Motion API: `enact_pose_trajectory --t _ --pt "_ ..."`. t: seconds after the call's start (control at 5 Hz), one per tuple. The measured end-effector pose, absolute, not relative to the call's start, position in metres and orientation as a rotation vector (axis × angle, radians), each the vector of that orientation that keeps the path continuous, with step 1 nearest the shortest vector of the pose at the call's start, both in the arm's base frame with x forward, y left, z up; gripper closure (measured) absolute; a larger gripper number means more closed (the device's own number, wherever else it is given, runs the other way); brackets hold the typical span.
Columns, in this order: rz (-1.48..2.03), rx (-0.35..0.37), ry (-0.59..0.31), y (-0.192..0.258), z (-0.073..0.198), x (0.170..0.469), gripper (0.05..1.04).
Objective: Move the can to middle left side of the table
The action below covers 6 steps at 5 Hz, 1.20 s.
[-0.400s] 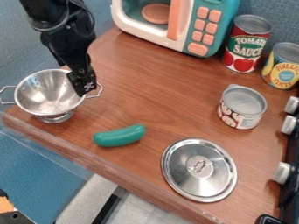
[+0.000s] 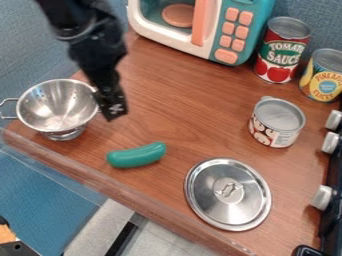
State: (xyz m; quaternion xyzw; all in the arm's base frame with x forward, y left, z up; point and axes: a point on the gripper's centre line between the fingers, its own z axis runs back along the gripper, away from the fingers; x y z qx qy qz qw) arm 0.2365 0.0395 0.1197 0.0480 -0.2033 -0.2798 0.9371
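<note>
And here is the short can [image 2: 276,122], seen upright towards the table's [image 2: 180,115] right edge, well apart from the tool [image 2: 112,102]! The tool is held over the left part of the table, pointed down beside the metal colander [image 2: 57,107]; whether it is open or closed cannot be told from here. The colander is set at the left corner, its rim partly hidden by the arm. Along the front edge, a green toy vegetable [image 2: 136,155] is laid on its side, with a round metal lid [image 2: 228,194] placed flat farther right. Over to the back right corner, where a tall red can [image 2: 282,50] and a yellow-labelled can [image 2: 324,75] are stood side by side! The back edge is taken by a toy microwave [image 2: 200,27], and the right edge is lined by a black stove [image 2: 331,172] with pale knobs.
</note>
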Motion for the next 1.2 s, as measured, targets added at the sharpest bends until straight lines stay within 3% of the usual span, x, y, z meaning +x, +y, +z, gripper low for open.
enact_pose_trajectory --t 0.4,0.8,1.0,1.2 --pt "-0.712 0.070 -0.450 -0.003 0.130 0.241 0.083" --pt "-1.081 0.038 -0.382 -0.076 0.123 0.294 0.083" --pt "-1.149 0.029 -0.377 -0.098 0.116 0.321 0.083" --pt "-1.213 -0.024 -0.411 -0.119 0.106 0.346 0.083"
